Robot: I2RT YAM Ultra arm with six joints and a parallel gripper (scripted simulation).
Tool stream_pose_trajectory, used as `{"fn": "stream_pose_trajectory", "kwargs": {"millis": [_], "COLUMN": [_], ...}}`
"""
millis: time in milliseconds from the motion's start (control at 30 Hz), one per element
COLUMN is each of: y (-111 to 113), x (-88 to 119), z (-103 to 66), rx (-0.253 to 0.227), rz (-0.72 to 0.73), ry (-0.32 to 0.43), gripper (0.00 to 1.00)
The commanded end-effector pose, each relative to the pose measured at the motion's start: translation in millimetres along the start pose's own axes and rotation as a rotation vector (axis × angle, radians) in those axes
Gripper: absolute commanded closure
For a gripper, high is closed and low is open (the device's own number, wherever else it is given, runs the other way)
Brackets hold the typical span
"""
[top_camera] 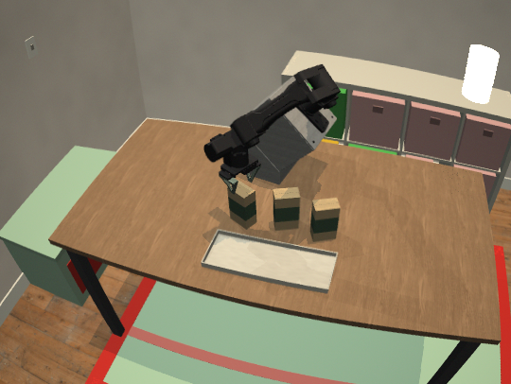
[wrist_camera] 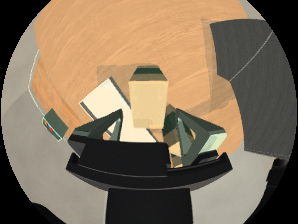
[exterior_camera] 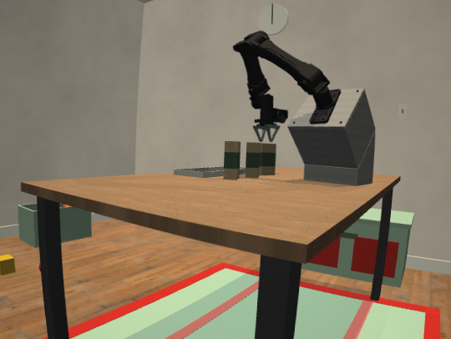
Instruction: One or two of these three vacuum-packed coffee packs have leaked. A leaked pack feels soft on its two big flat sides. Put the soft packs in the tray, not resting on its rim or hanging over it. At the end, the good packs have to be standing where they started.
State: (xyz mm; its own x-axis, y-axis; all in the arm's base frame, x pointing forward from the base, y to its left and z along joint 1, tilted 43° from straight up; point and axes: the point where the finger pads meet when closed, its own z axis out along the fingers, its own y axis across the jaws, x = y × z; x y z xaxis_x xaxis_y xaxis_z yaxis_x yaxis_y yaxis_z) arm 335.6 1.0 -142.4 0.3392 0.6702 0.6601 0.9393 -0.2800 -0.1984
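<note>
Three coffee packs stand upright in a row on the wooden table point(top_camera: 402, 246) point(exterior_camera: 209, 204), each tan with a dark green band. They are the left pack point(top_camera: 242, 206) point(exterior_camera: 268, 159) point(wrist_camera: 148, 100), the middle pack point(top_camera: 287, 206) point(exterior_camera: 253, 159) and the right pack point(top_camera: 325, 218) point(exterior_camera: 231, 159). A shallow grey tray point(top_camera: 270, 259) point(exterior_camera: 196, 171) point(wrist_camera: 101, 100) lies empty in front of them. My gripper point(top_camera: 239, 182) point(exterior_camera: 265, 136) point(wrist_camera: 149, 112) is open and empty. It points down just above the top of the left pack, with one finger to each side.
The arm's grey slanted base block point(top_camera: 284, 147) point(exterior_camera: 338, 146) stands just behind the packs. A shelf unit with brown drawers point(top_camera: 426, 123) is beyond the table's far edge, and a green cabinet point(top_camera: 43, 222) stands at its left.
</note>
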Motion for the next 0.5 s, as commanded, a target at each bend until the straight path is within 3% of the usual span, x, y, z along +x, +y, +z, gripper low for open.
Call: {"fn": "stream_pose_trajectory", "kwargs": {"millis": [0, 467], "y": [12.7, 14.6], "x": [-5.5, -8.3], "z": [-13.8, -9.5], "rx": [-0.037, -0.043], "rz": [0.006, 0.006], "ry": [-0.005, -0.004], "gripper": [0.23, 0.23]}}
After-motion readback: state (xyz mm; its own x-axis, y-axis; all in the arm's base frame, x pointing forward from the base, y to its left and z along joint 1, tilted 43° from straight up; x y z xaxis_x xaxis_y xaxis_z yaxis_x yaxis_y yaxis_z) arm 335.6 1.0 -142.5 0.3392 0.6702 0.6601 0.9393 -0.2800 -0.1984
